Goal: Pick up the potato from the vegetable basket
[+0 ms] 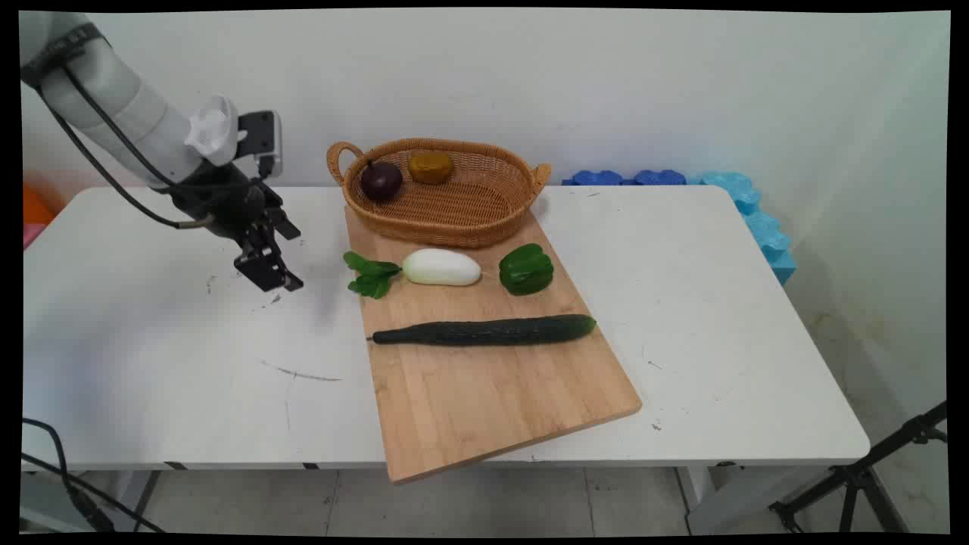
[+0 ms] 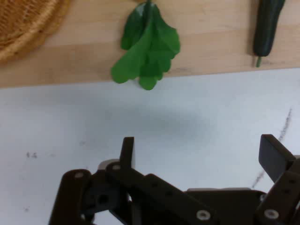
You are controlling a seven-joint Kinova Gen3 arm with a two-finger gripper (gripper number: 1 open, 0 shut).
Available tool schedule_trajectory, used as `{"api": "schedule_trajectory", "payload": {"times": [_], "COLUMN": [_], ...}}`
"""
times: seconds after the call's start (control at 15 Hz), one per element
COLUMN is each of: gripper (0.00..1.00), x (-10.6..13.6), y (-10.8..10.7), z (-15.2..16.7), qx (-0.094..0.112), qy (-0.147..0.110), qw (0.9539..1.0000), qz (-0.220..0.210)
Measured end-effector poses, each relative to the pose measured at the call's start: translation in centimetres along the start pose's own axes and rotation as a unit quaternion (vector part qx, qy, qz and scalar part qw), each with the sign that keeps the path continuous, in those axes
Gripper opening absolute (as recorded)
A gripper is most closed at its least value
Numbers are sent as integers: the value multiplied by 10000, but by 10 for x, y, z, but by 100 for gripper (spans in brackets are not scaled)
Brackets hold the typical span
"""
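Note:
My black gripper (image 1: 274, 274) hangs well above the bare white table (image 1: 151, 363), left of the wooden cutting board (image 1: 484, 378). It is open and empty; in the hand view the gripper (image 2: 199, 152) shows a wide gap with only tabletop between the fingers (image 2: 127, 152). Nearest to it are the green leaves (image 1: 369, 274) of a white radish (image 1: 441, 267), at the board's left edge. The leaves (image 2: 147, 49) fill the upper middle of the hand view. A green bell pepper (image 1: 526, 269) lies right of the radish. A long dark cucumber (image 1: 484, 331) lies across the board; its stem end (image 2: 265, 30) appears at the hand view's upper right.
A wicker basket (image 1: 454, 208) at the board's far end holds a dark purple fruit (image 1: 381, 181) and a brownish one (image 1: 431, 167). The basket's rim (image 2: 23, 28) shows in the hand view's upper left. Blue foam blocks (image 1: 727, 197) line the table's far right edge. Pen marks (image 1: 299, 372) streak the tabletop.

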Motion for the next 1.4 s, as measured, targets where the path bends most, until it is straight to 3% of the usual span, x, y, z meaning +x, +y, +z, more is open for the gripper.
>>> {"api": "schedule_trajectory", "payload": {"times": [0.27, 0.53, 1.07, 1.4], "gripper": [100, 100, 100, 100], "x": [3, 22, 91, 132], "y": [-15, -43, -112, -145], "z": [-12, -24, -22, 6], "qx": [204, 537, 1154, 1341], "qy": [109, 326, 688, 698], "qw": [9995, 9968, 9860, 9820], "qz": [-210, -496, -983, -1136]}}
